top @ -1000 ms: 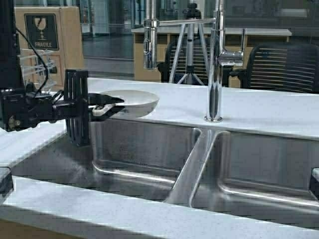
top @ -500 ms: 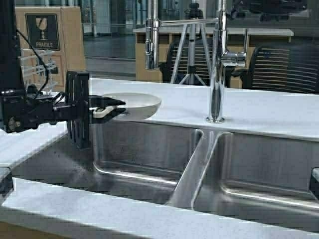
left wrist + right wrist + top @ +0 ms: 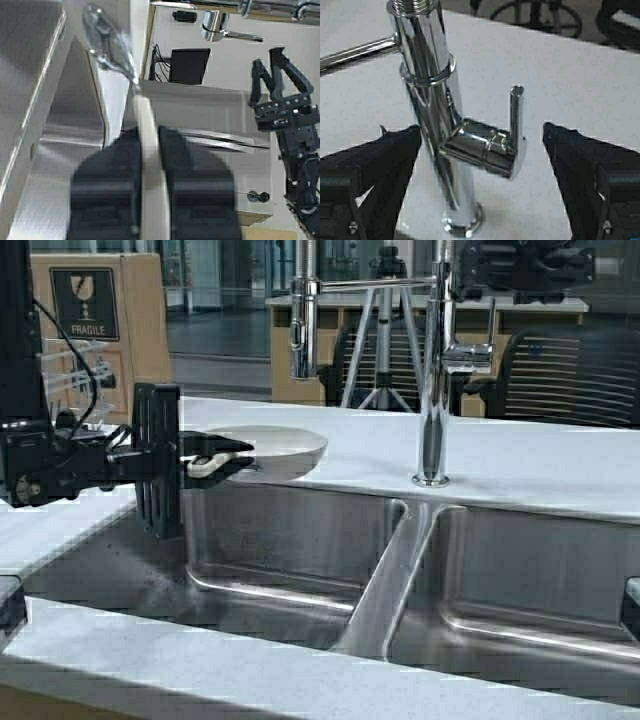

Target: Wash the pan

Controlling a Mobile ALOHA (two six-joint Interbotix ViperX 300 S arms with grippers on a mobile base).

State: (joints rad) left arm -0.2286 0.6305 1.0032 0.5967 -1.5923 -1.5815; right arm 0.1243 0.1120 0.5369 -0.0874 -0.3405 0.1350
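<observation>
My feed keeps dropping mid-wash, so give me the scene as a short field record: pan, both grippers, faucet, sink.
pan: white pan held over the back edge of the left sink basin, below the spray head
left gripper: left gripper shut on the pan's handle
right gripper: right gripper open, raised at the faucet, its fingers still short of the faucet lever, not touching it
faucet: faucet on the counter behind the divider; no water visible
sink: both basins look empty
</observation>
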